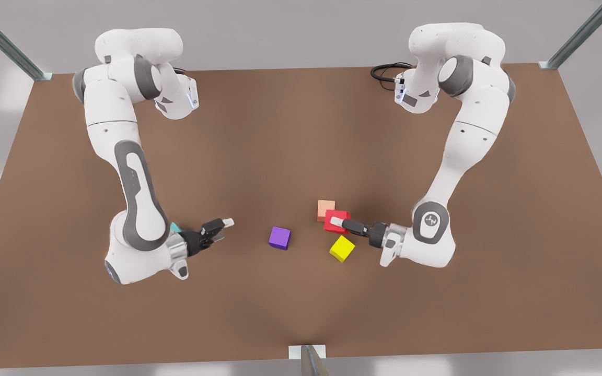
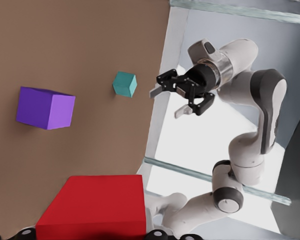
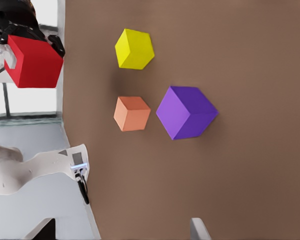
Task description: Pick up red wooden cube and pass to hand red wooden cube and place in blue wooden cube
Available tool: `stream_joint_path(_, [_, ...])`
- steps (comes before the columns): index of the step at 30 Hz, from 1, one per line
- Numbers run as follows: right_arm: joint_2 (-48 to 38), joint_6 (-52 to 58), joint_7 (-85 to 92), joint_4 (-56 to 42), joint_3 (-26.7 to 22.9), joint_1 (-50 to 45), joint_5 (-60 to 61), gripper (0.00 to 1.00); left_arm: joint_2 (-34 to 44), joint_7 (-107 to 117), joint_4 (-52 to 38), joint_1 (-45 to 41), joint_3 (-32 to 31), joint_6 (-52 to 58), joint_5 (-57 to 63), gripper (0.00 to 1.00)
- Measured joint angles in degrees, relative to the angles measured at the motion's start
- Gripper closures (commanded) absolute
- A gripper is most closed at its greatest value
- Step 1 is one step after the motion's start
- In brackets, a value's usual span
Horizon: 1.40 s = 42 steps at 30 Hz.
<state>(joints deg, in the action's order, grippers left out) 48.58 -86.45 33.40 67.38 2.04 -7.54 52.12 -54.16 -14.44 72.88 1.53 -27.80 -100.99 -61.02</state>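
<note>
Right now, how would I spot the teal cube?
Find the right tool on the front view's left; the teal cube lies by its wrist, partly hidden. It's the only teal one; the purple cube sits mid-table.

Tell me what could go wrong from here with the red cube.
The left tool is shut on the red cube high above the table, clear of the pale orange cube. The open right tool waits with the teal cube close by its wrist; that arm might nudge it during the handover.

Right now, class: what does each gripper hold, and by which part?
The left gripper clamps the red wooden cube by opposite side faces, lifted off the table. The right gripper is open, empty.
</note>
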Motion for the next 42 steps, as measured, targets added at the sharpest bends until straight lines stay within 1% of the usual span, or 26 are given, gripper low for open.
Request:
stream_joint_path(2, [1.3,-2.6,7.4,0.5,1.2,-0.5,5.5,0.0,-0.7,1.9,0.2,-0.6,-2.6,-2.2,-4.0,0.31])
stream_joint_path(6, [4.6,-6.6,22.8,0.9,1.6,-1.9,15.1,0.0,-4.4,4.8,0.1,-2.9,-4.3,-5.5,-8.4,0.32])
stream_joint_path(10, [4.9,-10.4,39.6,2.7,1.6,-5.3,25.6,0.0,-5.2,6.4,0.0,-4.9,-5.3,-8.9,-10.0,0.32])
stream_joint_path(13, [4.1,-12.0,50.9,5.2,1.7,-6.7,29.6,0.0,-5.1,6.2,0.0,-4.8,-5.2,-10.3,-9.4,0.32])
stream_joint_path(19, [1.0,-13.7,69.4,12.4,2.4,-6.9,33.6,0.0,-5.7,3.5,0.0,-4.4,-5.2,-11.3,-8.1,0.32])
stream_joint_path(26, [-1.7,-18.3,85.0,18.3,3.8,-8.3,38.6,0.0,-5.8,1.1,0.2,-4.4,-5.3,-11.8,-8.7,0.31])
stream_joint_path(29, [-3.5,-21.2,90.1,20.7,4.1,-8.3,40.1,0.0,-5.8,0.3,0.2,-4.7,-5.3,-12.2,-9.6,0.3])
stream_joint_path(34, [-3.7,-24.7,96.8,21.4,6.0,-8.3,41.6,0.0,-5.8,-0.6,0.2,-4.9,-5.3,-12.7,-10.3,0.31])
stream_joint_path(42, [-4.9,-26.4,104.4,23.8,6.8,-7.9,42.5,0.0,-5.9,-1.8,0.1,-4.8,-5.3,-13.1,-10.6,0.31])
